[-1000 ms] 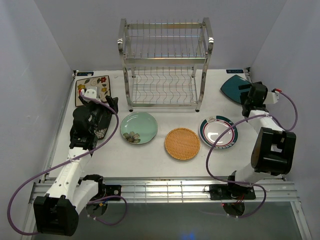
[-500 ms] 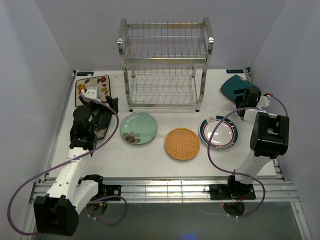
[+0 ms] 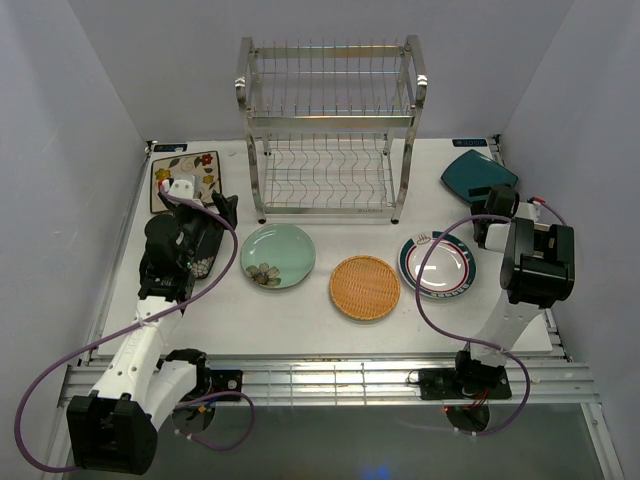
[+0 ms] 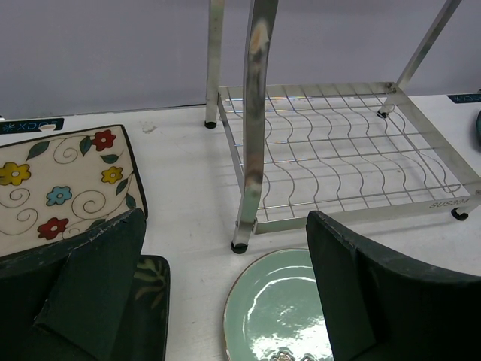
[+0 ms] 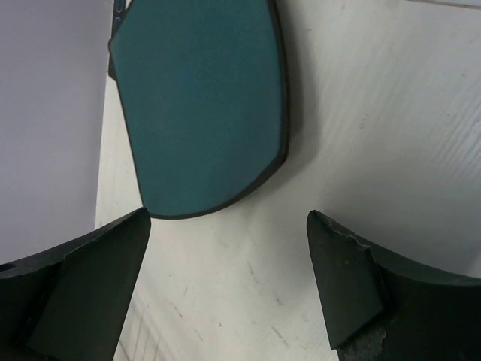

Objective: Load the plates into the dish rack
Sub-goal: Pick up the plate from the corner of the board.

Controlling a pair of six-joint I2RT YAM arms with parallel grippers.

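From the top external camera I see the dish rack (image 3: pixel 328 130) standing at the far middle of the table (image 3: pixel 300 320), both wire tiers bare. Five plates lie flat and in plain sight: the cream floral plate (image 3: pixel 186 178) at the far left, the pale green plate (image 3: pixel 278 256) in front of the rack's left foot, the woven plate (image 3: pixel 365 288) right of it, the striped-rim plate (image 3: pixel 437 264) further right, and the teal plate (image 3: pixel 478 178) at the far right corner. My left gripper (image 3: pixel 205 215) hangs over the dark floral plate (image 3: pixel 205 265), which it mostly hides. My right gripper (image 3: pixel 497 205) sits just near of the teal plate.

On the left wrist camera the fingers (image 4: pixel 90 278) stand spread wide with nothing between them. Past them are the green plate's rim, a corner of the dark floral plate, the cream floral plate at left, and the rack's near post with its lower shelf behind.

On the right wrist camera the fingers (image 5: pixel 353 278) are likewise wide apart and hold nothing. The teal plate lies flat on the table just beyond the tips, close to the side wall (image 5: pixel 45 113).
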